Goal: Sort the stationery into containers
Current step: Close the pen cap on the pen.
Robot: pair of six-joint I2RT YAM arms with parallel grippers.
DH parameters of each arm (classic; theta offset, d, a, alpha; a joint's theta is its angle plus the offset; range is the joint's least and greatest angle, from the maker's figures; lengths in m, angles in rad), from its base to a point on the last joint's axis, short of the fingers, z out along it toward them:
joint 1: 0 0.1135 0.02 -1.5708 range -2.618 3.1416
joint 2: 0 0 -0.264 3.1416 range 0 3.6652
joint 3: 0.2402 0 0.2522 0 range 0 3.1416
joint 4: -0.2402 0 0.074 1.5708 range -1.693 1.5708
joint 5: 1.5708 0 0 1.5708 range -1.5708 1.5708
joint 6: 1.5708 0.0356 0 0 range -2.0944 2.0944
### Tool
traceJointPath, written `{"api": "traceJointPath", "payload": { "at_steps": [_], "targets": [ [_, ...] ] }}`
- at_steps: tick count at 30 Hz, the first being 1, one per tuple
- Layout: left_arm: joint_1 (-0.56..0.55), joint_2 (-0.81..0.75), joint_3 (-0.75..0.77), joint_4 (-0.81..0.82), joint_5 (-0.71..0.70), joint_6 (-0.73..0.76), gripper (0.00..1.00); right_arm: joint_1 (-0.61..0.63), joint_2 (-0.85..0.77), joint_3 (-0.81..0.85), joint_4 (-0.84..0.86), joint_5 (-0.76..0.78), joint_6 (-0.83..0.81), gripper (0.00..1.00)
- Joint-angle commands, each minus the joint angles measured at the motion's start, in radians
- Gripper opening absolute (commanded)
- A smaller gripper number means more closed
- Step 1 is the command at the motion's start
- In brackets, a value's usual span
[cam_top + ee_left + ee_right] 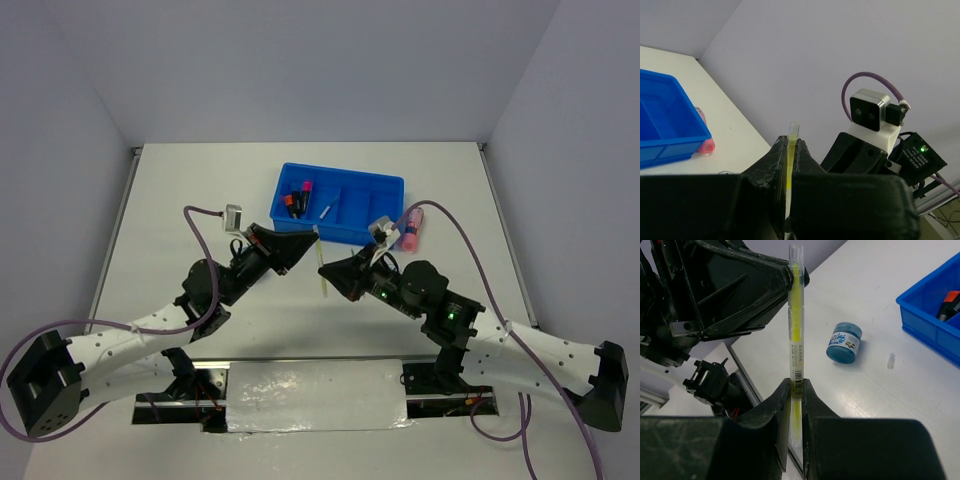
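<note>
Pen is a thin, clear plastic stick with a yellow core, small black print and a barcode on the barrel, and a transparent end tip. I have it gripped from both ends, lifted off the table just in front of the tray's near wall.

Left gripper: matte black angular jaws, pinched narrow on the pen near its tipped end. Right gripper: same black jaws, clamped on the barcode end. The two point nose to nose, both arms raised and stretched forward, elbows out, the pen bridging them.

Tray is glossy bright-blue plastic, rectangular, with divider walls. Black highlighters with pink and orange caps lie in its left compartment.

Pink tube is a smooth cylinder lying on its side on the table, against the tray's right near corner.

The right wrist view also shows a short round blue roll with a blue-white label around its curved side. It sits on the table near the tray's other near corner, not touching it. A tiny clear cap-like bit lies between the roll and the tray.

The table is matte white.
</note>
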Motion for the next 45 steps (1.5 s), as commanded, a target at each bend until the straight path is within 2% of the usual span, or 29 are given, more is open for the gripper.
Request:
{"api": "traceJointPath", "payload": {
  "at_steps": [1, 4, 8, 10, 13, 15, 19, 26, 28, 30, 32, 34, 38, 39, 41, 42, 43, 45],
  "targets": [
    [-0.02, 0.011, 0.01, 0.007, 0.085, -0.016, 0.14, -0.004, 0.019, 0.031, 0.253, 0.097, -0.06, 0.0],
    [-0.02, 0.007, 0.016, -0.016, 0.088, 0.002, 0.21, -0.005, 0.052, 0.053, 0.273, 0.079, -0.117, 0.0],
    [-0.02, -0.044, 0.053, -0.155, 0.083, 0.063, 0.44, -0.004, 0.063, 0.091, 0.206, 0.059, -0.177, 0.0],
    [-0.02, -0.061, 0.076, -0.199, 0.083, 0.102, 0.48, -0.004, 0.056, 0.091, 0.19, 0.05, -0.185, 0.0],
    [-0.02, -0.069, 0.097, -0.24, 0.088, 0.129, 0.42, -0.004, 0.046, 0.088, 0.187, 0.041, -0.182, 0.0],
    [-0.02, -0.069, 0.107, -0.243, 0.098, 0.137, 0.22, -0.004, 0.046, 0.088, 0.187, 0.028, -0.179, 0.0],
    [-0.02, -0.064, 0.119, -0.237, 0.121, 0.152, 0.02, -0.004, 0.064, 0.099, 0.176, -0.048, -0.178, 0.0],
    [-0.02, -0.09, 0.13, -0.199, 0.235, 0.25, 0.0, -0.004, 0.067, 0.067, 0.198, -0.206, -0.209, 0.01],
    [-0.02, -0.105, 0.134, -0.199, 0.284, 0.281, 0.0, -0.004, 0.066, 0.057, 0.196, -0.24, -0.215, 0.29],
    [-0.02, -0.118, 0.142, -0.2, 0.307, 0.301, 0.0, -0.004, 0.069, 0.053, 0.195, -0.272, -0.218, 0.47],
    [-0.02, -0.121, 0.145, -0.184, 0.356, 0.304, 0.0, -0.004, 0.073, 0.059, 0.183, -0.285, -0.218, 0.43],
    [-0.02, -0.119, 0.142, -0.168, 0.376, 0.298, 0.0, -0.004, 0.073, 0.059, 0.192, -0.295, -0.217, 0.43],
    [-0.02, -0.116, 0.131, -0.151, 0.384, 0.292, 0.0, -0.005, 0.069, 0.066, 0.199, -0.312, -0.212, 0.0],
    [-0.02, -0.119, 0.133, -0.165, 0.373, 0.293, 0.0, -0.004, 0.067, 0.07, 0.198, -0.317, -0.211, 0.0],
    [-0.02, -0.125, 0.14, -0.193, 0.347, 0.307, 0.14, -0.004, 0.061, 0.068, 0.199, -0.323, -0.212, 0.0],
    [-0.02, -0.127, 0.147, -0.235, 0.303, 0.312, 0.24, -0.004, 0.056, 0.068, 0.199, -0.323, -0.211, 0.0],
    [-0.02, -0.134, 0.156, -0.249, 0.29, 0.324, 0.38, -0.004, 0.055, 0.067, 0.193, -0.323, -0.209, 0.0],
    [-0.02, -0.139, 0.171, -0.271, 0.266, 0.333, 0.55, -0.004, 0.059, 0.065, 0.189, -0.318, -0.209, 0.0]
  ]
}}
